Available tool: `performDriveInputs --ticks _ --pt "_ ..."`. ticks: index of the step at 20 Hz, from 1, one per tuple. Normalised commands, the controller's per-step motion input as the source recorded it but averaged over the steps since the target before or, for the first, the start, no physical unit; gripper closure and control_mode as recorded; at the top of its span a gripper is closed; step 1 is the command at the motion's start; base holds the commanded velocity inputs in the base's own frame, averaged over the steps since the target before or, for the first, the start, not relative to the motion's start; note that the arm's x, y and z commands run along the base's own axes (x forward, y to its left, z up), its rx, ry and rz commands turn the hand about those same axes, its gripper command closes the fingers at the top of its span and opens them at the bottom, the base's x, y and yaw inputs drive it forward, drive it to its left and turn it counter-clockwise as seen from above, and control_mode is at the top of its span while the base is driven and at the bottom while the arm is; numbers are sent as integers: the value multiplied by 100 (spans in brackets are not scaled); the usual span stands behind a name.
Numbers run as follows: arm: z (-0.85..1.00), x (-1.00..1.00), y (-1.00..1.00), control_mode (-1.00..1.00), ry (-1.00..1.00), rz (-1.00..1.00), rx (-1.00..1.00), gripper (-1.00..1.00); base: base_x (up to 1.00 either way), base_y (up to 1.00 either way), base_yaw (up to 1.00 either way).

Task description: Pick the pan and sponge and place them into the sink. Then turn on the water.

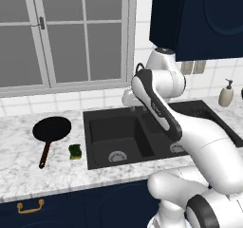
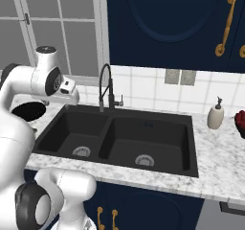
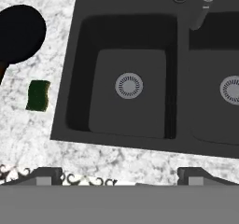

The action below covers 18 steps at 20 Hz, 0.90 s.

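The black pan [image 1: 52, 129] lies on the marble counter left of the sink [image 1: 88, 141], its reddish-brown handle pointing toward the front edge. Between the pan and the sink's left rim lies the small sponge [image 1: 75, 151], green side up. In the hand view the pan [image 3: 21, 31] is at the upper left and the sponge [image 3: 38, 95] sits below it, beside the sink [image 3: 70, 78]. My gripper [image 3: 119, 176] hangs open and empty high over the left basin, close to its front edge. No water runs from the faucet [image 2: 105, 87].
A soap dispenser [image 2: 215, 115] stands on the counter right of the sink, with a red object [image 2: 240, 121] at the far right edge. A window is behind the pan, and dark blue cabinets hang above the right side.
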Motion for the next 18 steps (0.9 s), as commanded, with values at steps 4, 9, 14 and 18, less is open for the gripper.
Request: performDriveInputs --ticks 4,9,14,18 --pt "-28 0 71 -100 3 5 2 -100 0 0 0" --pt "-24 3 75 -100 1 0 0 -100 0 0 0" --pt "-34 6 74 -100 9 0 0 -100 0 0 0" --pt "-45 4 63 -100 13 0 0 -100 0 0 0"
